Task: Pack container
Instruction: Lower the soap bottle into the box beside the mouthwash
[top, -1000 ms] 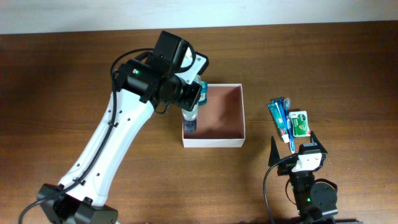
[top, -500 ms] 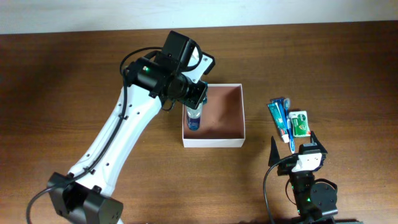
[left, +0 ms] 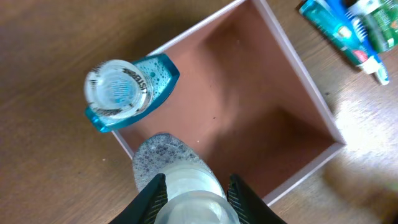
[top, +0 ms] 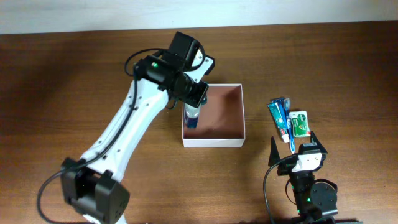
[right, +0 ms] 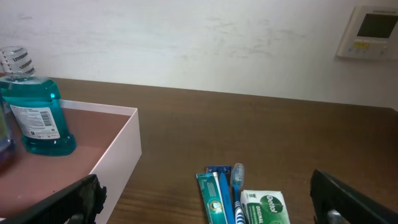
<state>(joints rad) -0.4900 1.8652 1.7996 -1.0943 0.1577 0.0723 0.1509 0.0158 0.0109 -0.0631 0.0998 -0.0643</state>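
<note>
A frosted plastic bottle (left: 166, 163) is gripped by the left end effector (left: 194, 193) over a corner of the white-walled square container (top: 214, 142) on the tabletop (top: 74, 74), seemingly by the rim, so the upright teal bottle (left: 124, 93) could be toppled.

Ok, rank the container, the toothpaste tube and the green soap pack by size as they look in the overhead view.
1. container, clearly largest
2. toothpaste tube, longer but narrower
3. green soap pack, shorter, close to the tube overall
</note>
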